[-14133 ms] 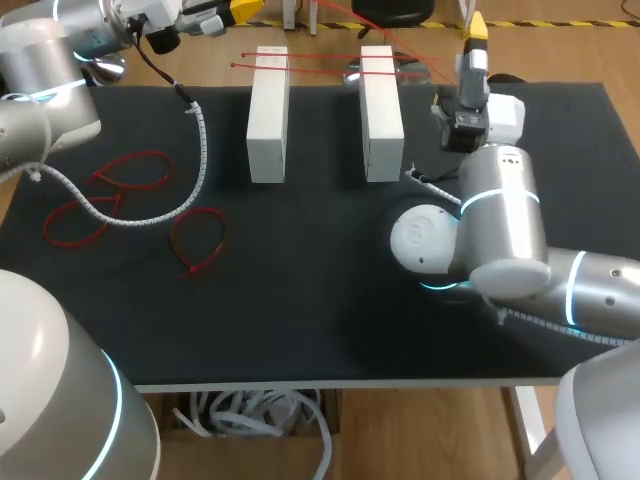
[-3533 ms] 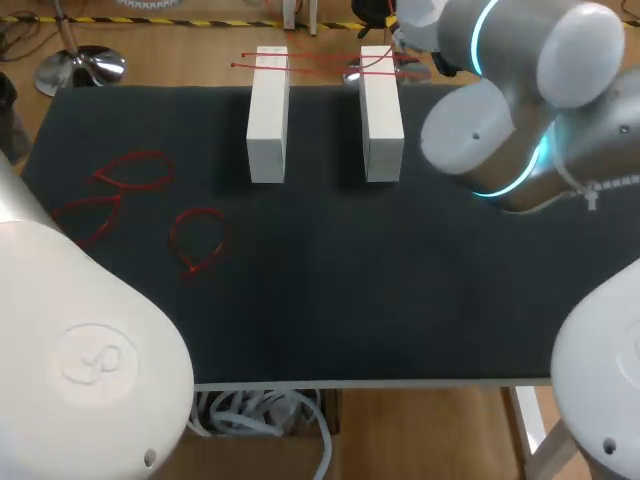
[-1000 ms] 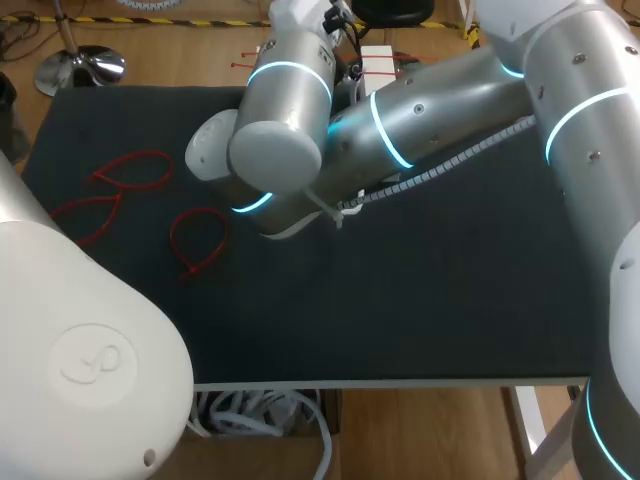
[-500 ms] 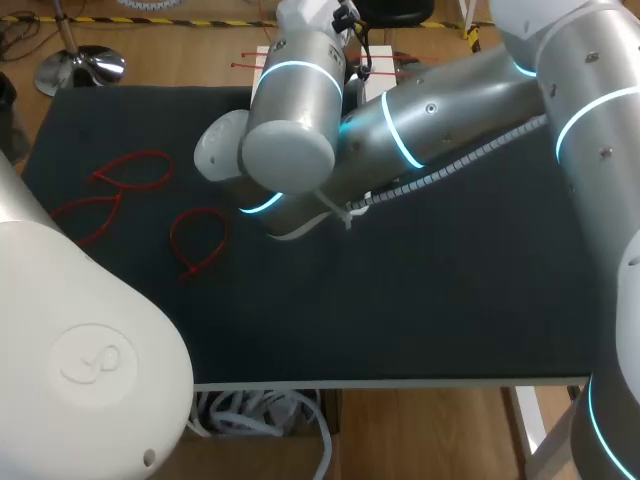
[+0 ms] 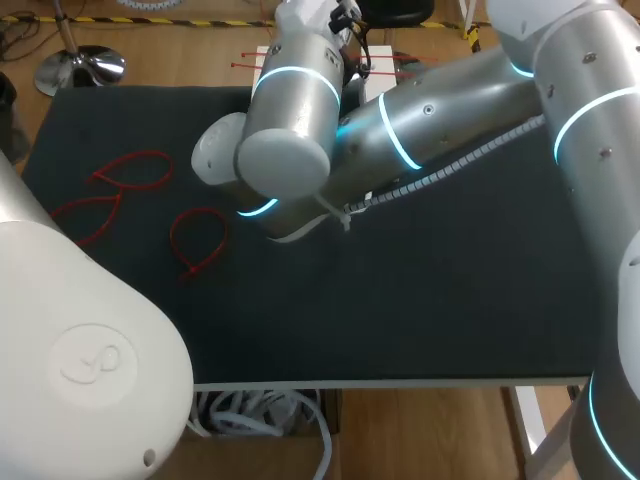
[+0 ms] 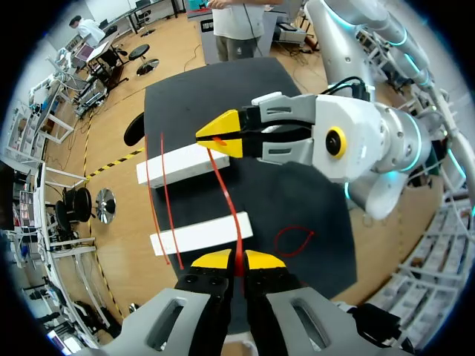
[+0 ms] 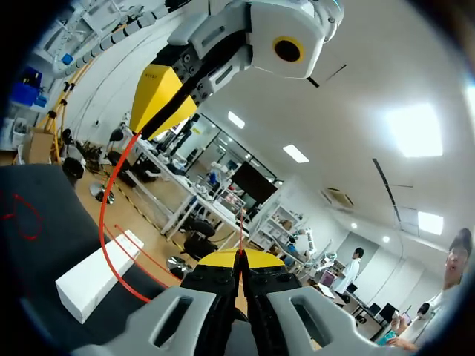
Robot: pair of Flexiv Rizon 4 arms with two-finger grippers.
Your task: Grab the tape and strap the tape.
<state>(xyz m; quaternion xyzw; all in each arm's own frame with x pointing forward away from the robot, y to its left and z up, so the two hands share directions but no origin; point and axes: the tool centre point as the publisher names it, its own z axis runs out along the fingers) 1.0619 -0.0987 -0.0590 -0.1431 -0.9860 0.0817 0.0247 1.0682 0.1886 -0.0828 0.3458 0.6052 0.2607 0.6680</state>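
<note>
Left claw is clenched on one end of the red tape. The tape curves up over two white blocks to the right claw, clenched on its other end. Two more tapes lie across the blocks. Red loops lie farther off on the table.

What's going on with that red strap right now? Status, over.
Left gripper shut on one end of red strap; right gripper shut on the other. Strap arcs between them, by the white blocks. Nothing seen in the way.
</note>
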